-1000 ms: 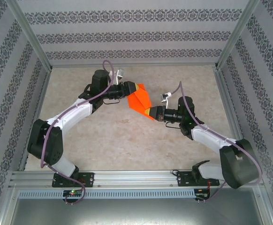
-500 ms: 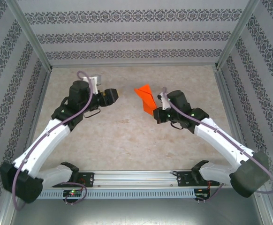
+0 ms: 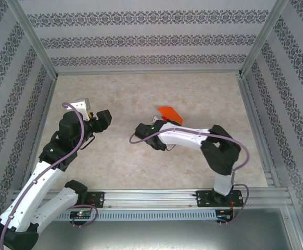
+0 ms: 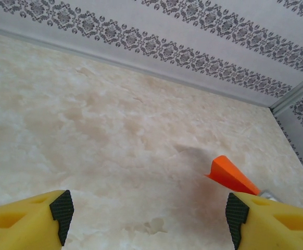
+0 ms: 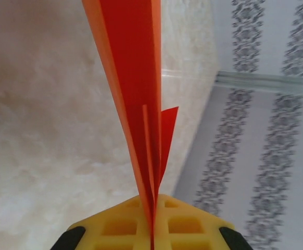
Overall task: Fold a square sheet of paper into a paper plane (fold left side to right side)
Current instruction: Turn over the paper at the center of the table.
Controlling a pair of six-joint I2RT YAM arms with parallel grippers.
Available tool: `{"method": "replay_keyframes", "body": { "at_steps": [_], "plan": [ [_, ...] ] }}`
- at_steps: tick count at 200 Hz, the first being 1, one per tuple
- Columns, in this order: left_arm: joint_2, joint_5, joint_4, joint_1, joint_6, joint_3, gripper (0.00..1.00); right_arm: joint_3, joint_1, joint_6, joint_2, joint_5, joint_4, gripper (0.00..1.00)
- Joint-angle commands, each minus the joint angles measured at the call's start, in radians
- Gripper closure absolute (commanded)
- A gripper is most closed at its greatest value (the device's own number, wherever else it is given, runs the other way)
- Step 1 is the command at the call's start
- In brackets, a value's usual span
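Note:
The orange paper (image 3: 169, 112) is folded into a slim pointed wedge and held off the table just right of centre. My right gripper (image 3: 163, 121) is shut on its near end, the forearm folded back across the table. In the right wrist view the folded layers of the paper (image 5: 130, 78) stand edge-on, rising out of my shut right gripper (image 5: 152, 232). My left gripper (image 3: 101, 119) hangs well to the left of the paper, apart from it. It is open with nothing between its fingers (image 4: 147, 219), and the paper's tip (image 4: 228, 174) shows beyond the right finger.
The beige marbled table (image 3: 141, 161) is fenced by patterned walls (image 3: 151, 39) and aluminium posts. A metal rail (image 3: 151, 198) with both arm bases runs along the near edge.
My left gripper let go of the paper and drew back to the left and nearer. The right arm folded inward, carrying the paper, which now looks narrower and flatter.

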Motion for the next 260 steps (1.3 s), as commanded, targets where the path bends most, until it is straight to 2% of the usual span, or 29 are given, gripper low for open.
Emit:
{"method": "replay_keyframes", "body": {
  "at_steps": [1,12,24,41,67,71,74,96,127,152,185,208,229,260],
  "plan": [
    [-0.005,-0.025,-0.023,0.008,0.025,-0.015,0.2,0.03,0.038,-0.005,0.091,0.163,-0.081,0.93],
    [-0.003,-0.027,-0.023,0.009,0.024,-0.016,0.2,0.027,0.057,0.003,0.132,0.157,-0.09,0.92],
    [-0.003,-0.03,-0.026,0.008,0.023,-0.018,0.2,0.018,0.081,0.004,0.173,0.127,-0.098,0.85],
    [0.0,-0.023,-0.027,0.008,0.022,-0.019,0.2,-0.008,0.116,-0.037,0.177,-0.004,-0.069,0.73],
    [0.015,0.011,-0.017,0.008,0.0,-0.028,0.19,-0.071,0.182,-0.103,0.08,-0.299,0.031,0.4],
    [0.017,0.018,-0.013,0.009,-0.005,-0.031,0.19,-0.077,0.189,-0.105,0.062,-0.34,0.038,0.28],
    [0.02,0.025,-0.01,0.009,-0.01,-0.034,0.19,-0.081,0.195,-0.105,0.048,-0.369,0.044,0.22],
    [0.04,0.073,0.03,0.009,-0.06,-0.065,0.18,-0.107,0.218,-0.1,-0.055,-0.575,0.077,0.03],
    [0.099,0.155,0.106,0.01,-0.139,-0.113,0.16,-0.176,0.203,-0.071,-0.24,-0.752,0.164,0.02],
    [0.199,0.297,0.239,0.009,-0.196,-0.162,0.16,-0.255,0.108,-0.026,-0.418,-0.877,0.275,0.02],
    [0.412,0.489,0.449,-0.014,-0.271,-0.191,0.19,-0.398,-0.12,0.087,-0.665,-1.071,0.487,0.02],
    [0.579,0.555,0.56,-0.081,-0.299,-0.151,0.2,-0.534,-0.304,0.201,-0.799,-1.23,0.676,0.02],
    [0.724,0.574,0.616,-0.139,-0.32,-0.085,0.21,-0.601,-0.451,0.275,-0.84,-1.357,0.771,0.02],
    [0.913,0.607,0.702,-0.18,-0.369,0.008,0.21,-0.65,-0.618,0.334,-0.829,-1.465,0.814,0.02]
  ]
}}
